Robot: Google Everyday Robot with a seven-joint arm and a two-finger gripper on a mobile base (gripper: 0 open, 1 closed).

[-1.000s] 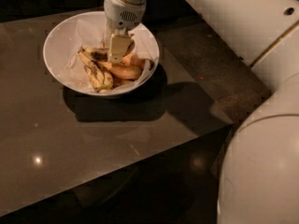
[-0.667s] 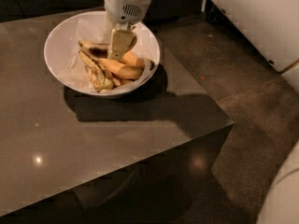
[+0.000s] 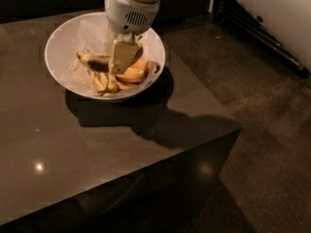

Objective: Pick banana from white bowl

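Gripper [image 3: 122, 62] raised above white bowl [image 3: 57, 42], over fruit pile; it grips banana. Banana [image 3: 92, 61] held in gripper, dark-patched, left end free. Best: stay closed on long one only, lift straight up, not drag orange fruit [image 3: 135, 74] or paper lining [image 3: 91, 30].

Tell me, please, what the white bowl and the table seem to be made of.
White bowl: likely glazed ceramic or hard plastic; smooth, evenly white wall, with crinkled paper lining inside. Table: dark polished stone or laminate, I cannot tell which; it mirrors small light spots. The gripper is rising out of the bowl, over the fruit.
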